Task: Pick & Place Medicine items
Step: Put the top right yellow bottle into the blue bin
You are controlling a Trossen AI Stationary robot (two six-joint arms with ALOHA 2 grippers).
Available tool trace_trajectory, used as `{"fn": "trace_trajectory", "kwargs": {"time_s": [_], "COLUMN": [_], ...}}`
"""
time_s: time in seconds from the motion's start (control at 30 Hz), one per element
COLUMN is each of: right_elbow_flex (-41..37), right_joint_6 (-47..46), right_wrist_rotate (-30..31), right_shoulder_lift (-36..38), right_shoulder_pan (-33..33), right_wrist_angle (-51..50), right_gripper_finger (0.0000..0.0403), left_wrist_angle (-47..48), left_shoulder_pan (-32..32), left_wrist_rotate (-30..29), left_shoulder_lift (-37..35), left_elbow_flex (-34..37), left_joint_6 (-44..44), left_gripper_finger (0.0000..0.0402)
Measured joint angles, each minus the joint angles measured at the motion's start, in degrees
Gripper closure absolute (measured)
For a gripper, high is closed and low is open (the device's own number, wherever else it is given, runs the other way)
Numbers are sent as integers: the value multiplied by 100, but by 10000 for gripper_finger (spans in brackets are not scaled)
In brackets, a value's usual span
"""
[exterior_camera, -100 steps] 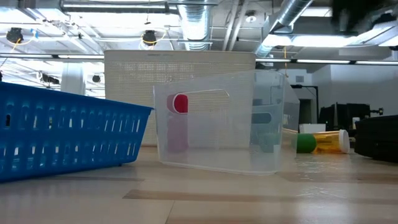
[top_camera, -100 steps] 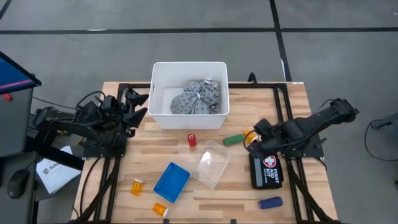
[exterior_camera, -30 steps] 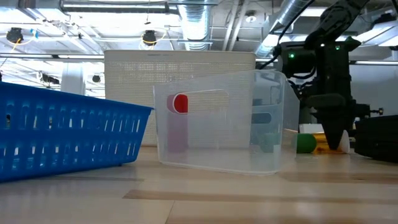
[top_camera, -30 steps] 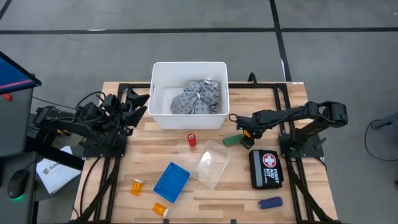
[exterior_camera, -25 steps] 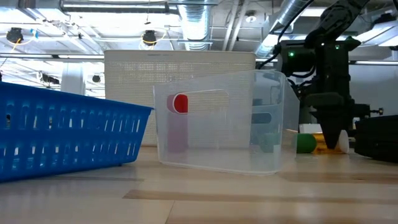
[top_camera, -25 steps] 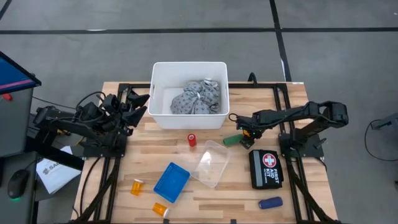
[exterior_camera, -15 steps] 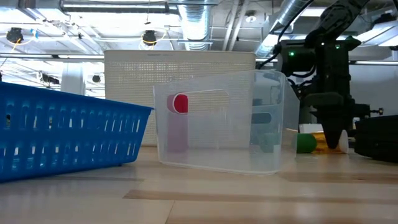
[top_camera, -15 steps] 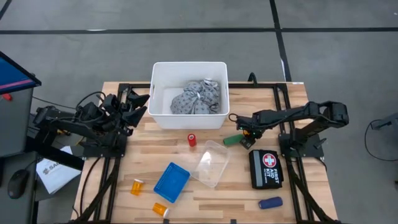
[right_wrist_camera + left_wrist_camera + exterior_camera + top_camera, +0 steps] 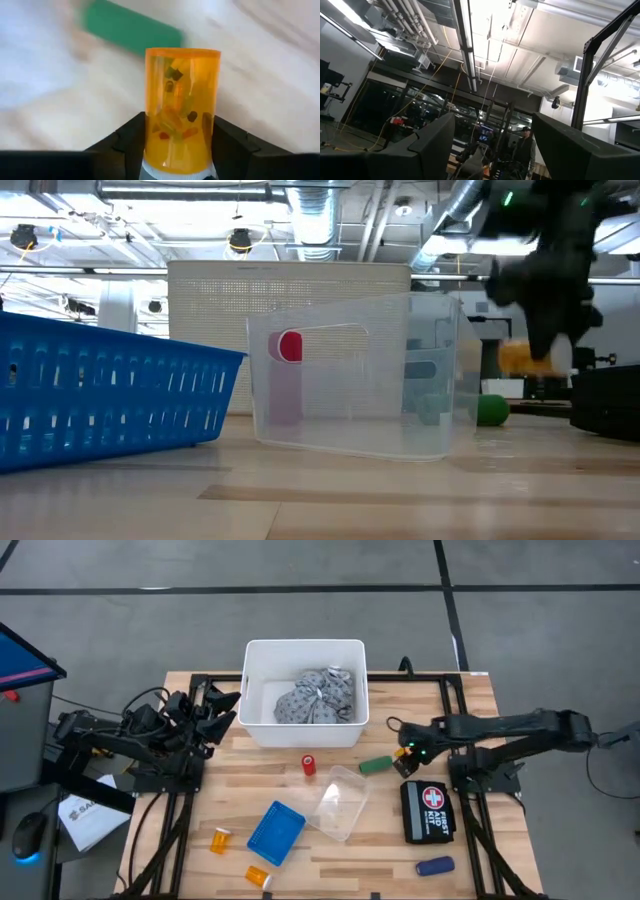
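My right gripper (image 9: 405, 751) is shut on an orange pill bottle (image 9: 182, 110) and holds it above the table, right of a green cylinder (image 9: 375, 765); the low view shows the bottle (image 9: 522, 358) in the air. A red cylinder (image 9: 309, 765) stands near the middle. Two more orange bottles (image 9: 220, 839) (image 9: 258, 877) lie at the near left. A dark-blue cylinder (image 9: 435, 866) lies at the near right. The grey patterned bundle (image 9: 318, 698) lies in a white bin (image 9: 255, 690). My left gripper (image 9: 222, 705) waits open at the left edge. My right gripper pinches the orange bottle between its two fingers (image 9: 125, 145), on its two sides near the white-capped end (image 9: 150, 150). The bottle's other end points away from the wrist. The bottle is lifted clear of the table and lies about level in the low view.
A clear plastic container (image 9: 338, 802) and a blue basket (image 9: 276, 832) lie in the middle near part. A black first-aid pouch (image 9: 428, 812) lies just near of my right gripper. Bare wood shows between the bin and the red cylinder.
My right gripper has risen with the orange bottle, which was lying on the table beside the green cylinder and now hangs clear above it. The right arm has stretched out lower over the table's right edge. The green cylinder has stayed in place.
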State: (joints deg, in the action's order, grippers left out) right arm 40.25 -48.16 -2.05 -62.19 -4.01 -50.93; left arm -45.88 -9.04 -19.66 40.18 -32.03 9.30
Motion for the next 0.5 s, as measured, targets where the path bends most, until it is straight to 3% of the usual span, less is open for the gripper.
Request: {"fn": "trace_trajectory", "kwargs": {"time_s": [0.27, 0.5], "right_elbow_flex": [15, 16], "right_joint_6": [-1966, -2638], "right_wrist_rotate": [-21, 378], "right_shoulder_lift": [1300, 849], "right_shoulder_pan": [1161, 2158], "right_wrist_angle": [1552, 3679], "right_gripper_finger": [219, 219], "left_wrist_angle": [2, 58], "left_shoulder_pan": [-2, -2], "left_wrist_rotate": [0, 0], "left_shoulder_lift": [0, 0], "left_elbow_flex": [0, 0], "left_joint_6": [-24, -27], "left_gripper_finger": [142, 142]}}
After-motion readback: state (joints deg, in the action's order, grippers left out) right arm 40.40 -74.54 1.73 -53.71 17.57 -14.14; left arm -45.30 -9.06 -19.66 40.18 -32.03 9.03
